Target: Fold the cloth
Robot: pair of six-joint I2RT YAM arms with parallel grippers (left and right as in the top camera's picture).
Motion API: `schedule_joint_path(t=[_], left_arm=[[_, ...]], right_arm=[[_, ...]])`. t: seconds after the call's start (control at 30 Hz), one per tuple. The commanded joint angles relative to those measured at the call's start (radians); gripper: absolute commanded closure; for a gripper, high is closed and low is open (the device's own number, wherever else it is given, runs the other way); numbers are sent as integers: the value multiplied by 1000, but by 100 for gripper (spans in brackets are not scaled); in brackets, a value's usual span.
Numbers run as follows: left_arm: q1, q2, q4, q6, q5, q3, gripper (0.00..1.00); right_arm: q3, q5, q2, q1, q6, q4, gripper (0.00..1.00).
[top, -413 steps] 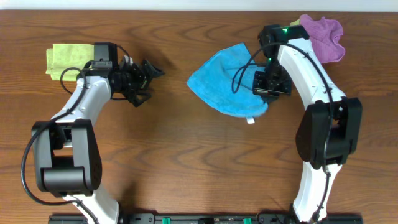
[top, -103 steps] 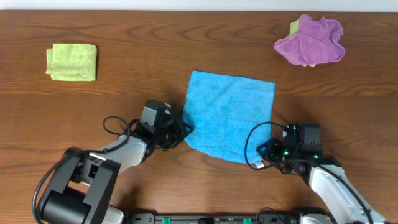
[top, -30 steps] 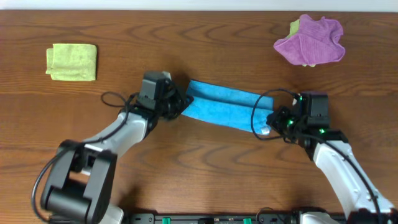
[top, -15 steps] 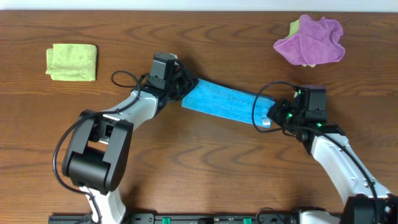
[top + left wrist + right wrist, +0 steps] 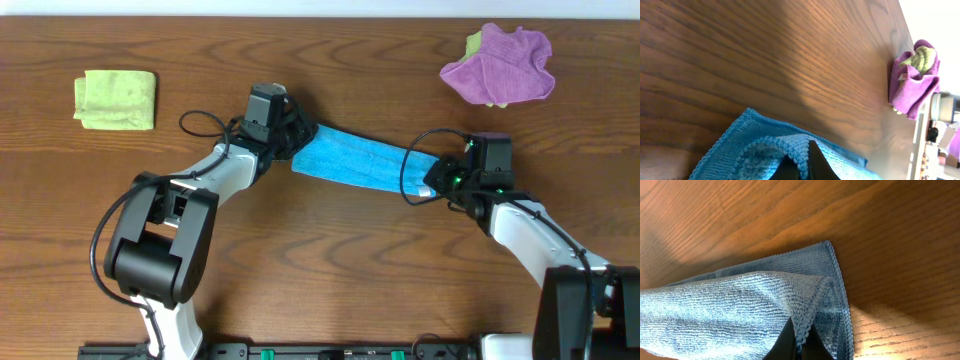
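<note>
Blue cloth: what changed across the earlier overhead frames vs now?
The blue cloth went from crumpled to spread flat. The left hand and right hand then took its near corners and carried them away from the robot, towards the far edge. It is now a narrow doubled strip, with both hands shut on its ends. The yellow cloth and purple cloth stayed put.

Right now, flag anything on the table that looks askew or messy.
The blue cloth, pinched at its ends by the left gripper and right gripper, lies slanted, and its layers do not line up at the right end. The purple cloth lies crumpled over a yellowish one. The green cloth is neatly folded.
</note>
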Motion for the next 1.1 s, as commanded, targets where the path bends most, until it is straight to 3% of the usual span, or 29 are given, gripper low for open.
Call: schedule_joint_path(t=[0.0,0.23,0.33,0.4,0.47,0.57,0.67,0.97,1.03,1.07], left_arm=[[11,12,3,39,-91,24,94],[10,30,3,60,-112,24,94],[11,43,3,60,-120,24,85],[11,43,3,72,-142,24,73],[11,43,11,82,-153,24,52],[17,42,18,82,-153,25,2],[24,35,18,82,-142,26,5],[44,-105,-39,104,-74,28,5],[44,-137,-69,100,-32,28,0],[42,-145,-77,93,-10,28,7]], right_arm=[[14,89,8,-3,-29,-5,99],[14,92,8,-3,-29,-6,98],[14,92,8,-3,-29,-4,83],[14,92,7,-3,-29,-5,68],[14,92,7,-3,-29,-5,54],[14,84,6,-3,-28,-5,39],[14,60,-2,-3,-28,-10,26],[18,57,-140,-5,29,-150,18],[18,52,-186,-5,61,-204,16],[18,49,-203,-5,73,-225,15]])
